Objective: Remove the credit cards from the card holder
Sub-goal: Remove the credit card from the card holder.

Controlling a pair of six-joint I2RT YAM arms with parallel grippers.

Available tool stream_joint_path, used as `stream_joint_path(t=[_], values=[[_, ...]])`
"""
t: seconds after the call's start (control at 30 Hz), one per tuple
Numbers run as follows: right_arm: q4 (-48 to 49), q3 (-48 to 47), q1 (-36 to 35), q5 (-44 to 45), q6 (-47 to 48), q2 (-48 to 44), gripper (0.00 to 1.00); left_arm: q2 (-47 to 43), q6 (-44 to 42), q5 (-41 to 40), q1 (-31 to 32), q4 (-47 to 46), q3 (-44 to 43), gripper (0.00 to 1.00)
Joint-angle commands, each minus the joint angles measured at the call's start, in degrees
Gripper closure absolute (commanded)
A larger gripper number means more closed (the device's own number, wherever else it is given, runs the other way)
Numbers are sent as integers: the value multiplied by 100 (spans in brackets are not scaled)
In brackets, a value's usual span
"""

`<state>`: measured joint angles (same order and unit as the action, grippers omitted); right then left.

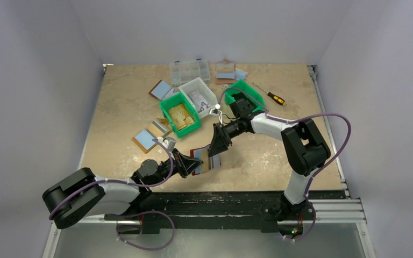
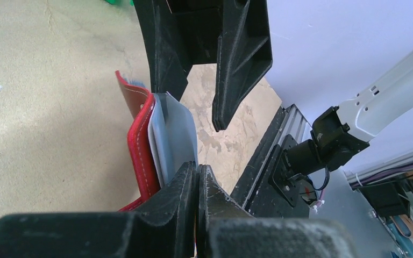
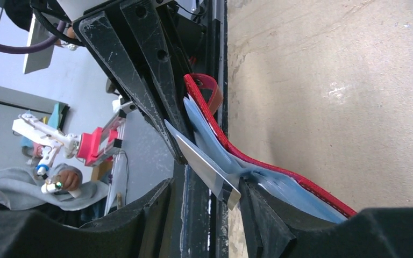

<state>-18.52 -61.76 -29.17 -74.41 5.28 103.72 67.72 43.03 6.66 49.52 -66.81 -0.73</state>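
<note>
The card holder (image 1: 197,162), red-rimmed with pale blue inner panels, stands open on its edge above the table's near part. My left gripper (image 1: 191,164) is shut on its near edge, fingers (image 2: 185,183) pressed together beside the red rim (image 2: 138,145). A grey credit card (image 3: 207,164) sticks out of the blue panel (image 3: 301,194). Its free end lies between the jaws of my right gripper (image 3: 207,207), against the right finger (image 3: 266,217). Those jaws stand apart and open, straddling the holder's top (image 2: 175,129). Any other credit cards are hidden.
Behind stand two green bins (image 1: 168,115) (image 1: 250,88), a white bin (image 1: 191,85) and a clear organiser box (image 1: 189,70). Tan-rimmed bifolds (image 1: 145,140) (image 1: 160,88) (image 1: 226,71) lie around them. A screwdriver (image 1: 271,95) lies at back right. The black rail (image 1: 220,199) edges the table.
</note>
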Motion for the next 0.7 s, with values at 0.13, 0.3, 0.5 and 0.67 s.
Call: stream_joint_path(t=[0.13, 0.3, 0.5, 0.67], values=[[339, -19, 23, -157, -297, -186, 75, -9, 133, -72, -20, -714, 62, 100], [382, 13, 47, 10, -298, -191, 96, -338, 268, -634, -30, -268, 296, 100], [-21, -85, 70, 618, 121, -36, 100, -943, 643, -1540, -88, 909, 542, 100], [-140, -111, 71, 895, 228, 193, 100, -1217, 848, -1808, -123, 1391, 736, 100]])
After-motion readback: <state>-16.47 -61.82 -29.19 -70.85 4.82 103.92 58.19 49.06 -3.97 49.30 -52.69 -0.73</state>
